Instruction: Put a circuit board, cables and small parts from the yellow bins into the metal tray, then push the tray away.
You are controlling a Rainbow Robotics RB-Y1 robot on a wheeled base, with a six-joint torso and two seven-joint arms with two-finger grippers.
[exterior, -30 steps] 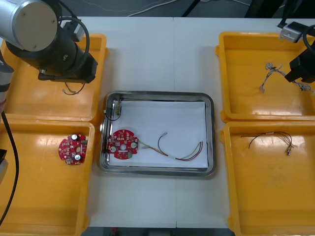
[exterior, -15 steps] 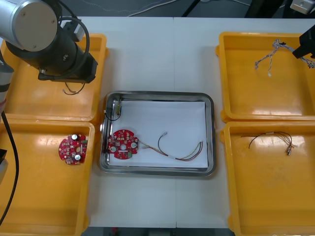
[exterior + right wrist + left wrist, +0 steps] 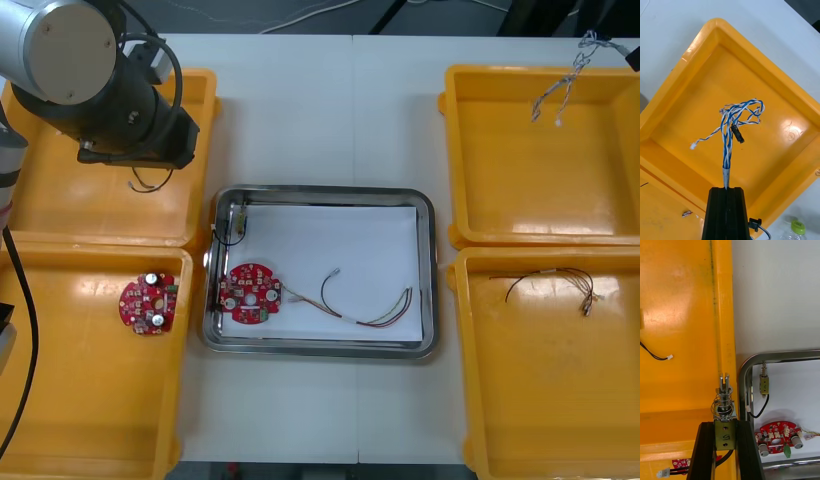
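Right wrist view: right gripper (image 3: 726, 188) pinches looped blue-white cable (image 3: 728, 146); left wrist view: left gripper (image 3: 723, 424) pinches small metal part (image 3: 724, 399).

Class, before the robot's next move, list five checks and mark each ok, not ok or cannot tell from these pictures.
1. Right hand shut on twisted blue and white cable: ok.
2. Cable hangs free above far right yellow bin: ok.
3. Left hand shut on small metal part: ok.
4. Metal tray has bare white space: ok.
5. Circuit board lies in tray: ok.
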